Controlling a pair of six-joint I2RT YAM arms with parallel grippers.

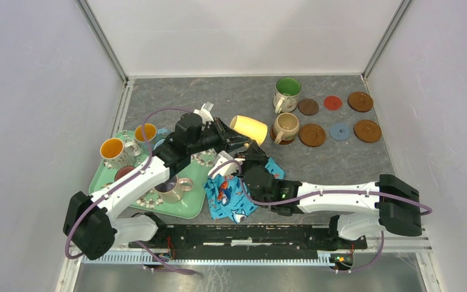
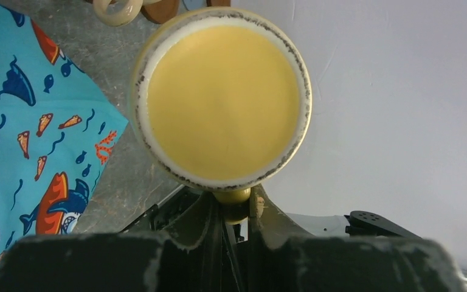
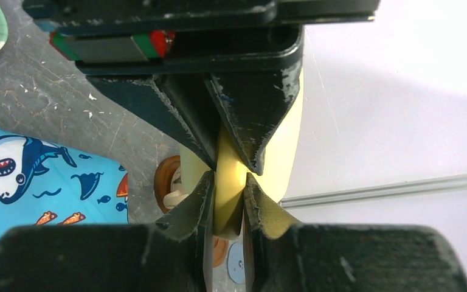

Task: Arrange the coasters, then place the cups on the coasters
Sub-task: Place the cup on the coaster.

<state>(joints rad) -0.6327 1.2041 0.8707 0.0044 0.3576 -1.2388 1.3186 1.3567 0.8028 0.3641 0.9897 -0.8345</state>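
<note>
A yellow cup (image 1: 248,128) hangs on its side above the table, its base (image 2: 225,100) facing the left wrist camera. My left gripper (image 2: 236,205) (image 1: 238,143) is shut on its handle. My right gripper (image 3: 228,196) (image 1: 244,159) pinches the same handle (image 3: 230,182) from the opposite side, just below the left fingers (image 3: 252,131). Several bare coasters lie at the back right: brown ones (image 1: 312,135) (image 1: 360,101), a red one (image 1: 332,103) and a blue-grey one (image 1: 340,131). A beige cup (image 1: 287,127) stands on a brown coaster, with a green-lined cup (image 1: 287,93) behind it.
A green floral tray (image 1: 190,208) at the left holds two orange-lined cups (image 1: 113,149) (image 1: 146,132) and a lilac-lined cup (image 1: 170,189). A blue fish-print cloth (image 1: 234,198) lies crumpled under the grippers. White walls enclose the table on three sides.
</note>
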